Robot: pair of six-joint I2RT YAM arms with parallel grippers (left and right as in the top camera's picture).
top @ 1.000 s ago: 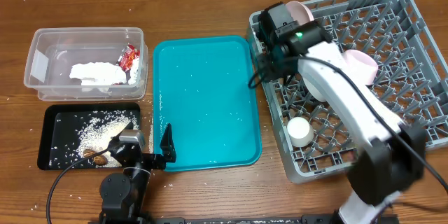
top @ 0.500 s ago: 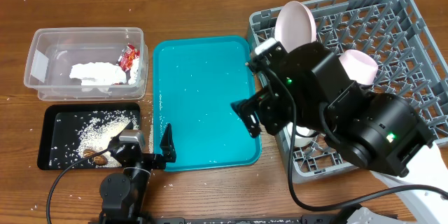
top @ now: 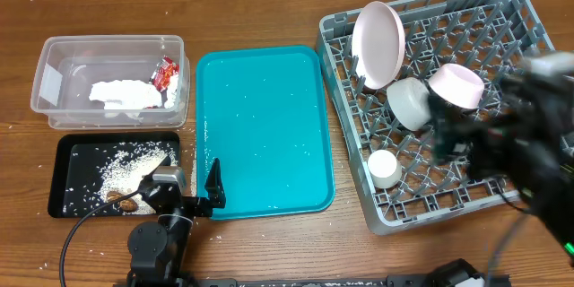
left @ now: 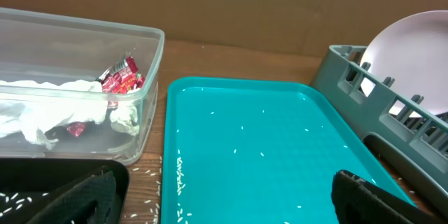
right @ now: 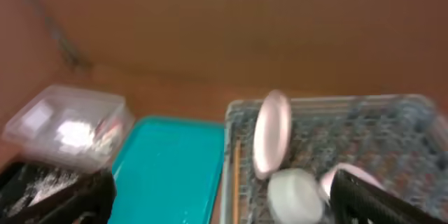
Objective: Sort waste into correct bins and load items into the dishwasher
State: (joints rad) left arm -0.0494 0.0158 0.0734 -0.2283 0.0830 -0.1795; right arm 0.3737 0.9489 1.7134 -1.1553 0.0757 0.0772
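Teal tray [top: 265, 126] in middle of counter [top: 269, 0], grey rack [top: 520, 45] at 3 o'clock holding plate [top: 377, 43], pink bowl [top: 457, 85], white bowl [top: 408, 103], cup [top: 385, 168], clear tub [top: 108, 43] at 9 o'clock with wrapper [top: 165, 74], napkin [top: 121, 94], left jaws wide, right jaws wide, both empty

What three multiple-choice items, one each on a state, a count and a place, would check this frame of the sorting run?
1. The plate in the dish rack is: A lying flat; B standing on edge; C broken in pieces.
2. Bowls in the dish rack: A none; B two; C five.
3. The red wrapper lies: A on the plate; B in the dish rack; C in the clear tub.
Answers: 1 B, the right wrist view shows it upright on its edge. 2 B, a white bowl and a pink bowl sit among the pegs. 3 C, it lies beside the napkin inside the tub.
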